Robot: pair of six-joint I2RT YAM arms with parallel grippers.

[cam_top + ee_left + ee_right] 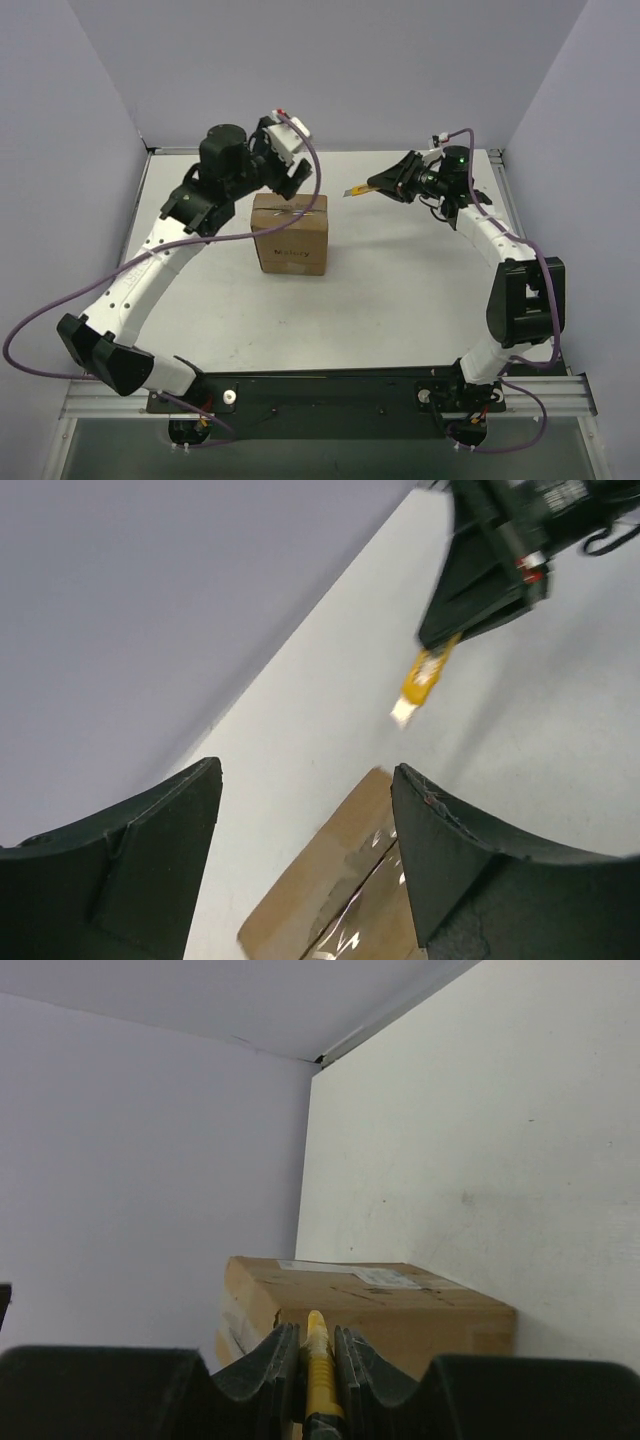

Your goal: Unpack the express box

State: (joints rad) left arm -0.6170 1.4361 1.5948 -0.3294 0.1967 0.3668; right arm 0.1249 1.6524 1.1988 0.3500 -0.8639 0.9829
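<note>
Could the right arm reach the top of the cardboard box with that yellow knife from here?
Probably yes. Only bare table lies between the knife in the right gripper and the box. The open left gripper hangs over the box's far edge, so that end may be crowded.

Around the brown corrugated cardboard box (290,235), bare white tabletop (370,300) lies open from 3 to 6 o'clock. The slim yellow knife (358,190) in the right gripper (380,184) crowds 2 o'clock.
</note>
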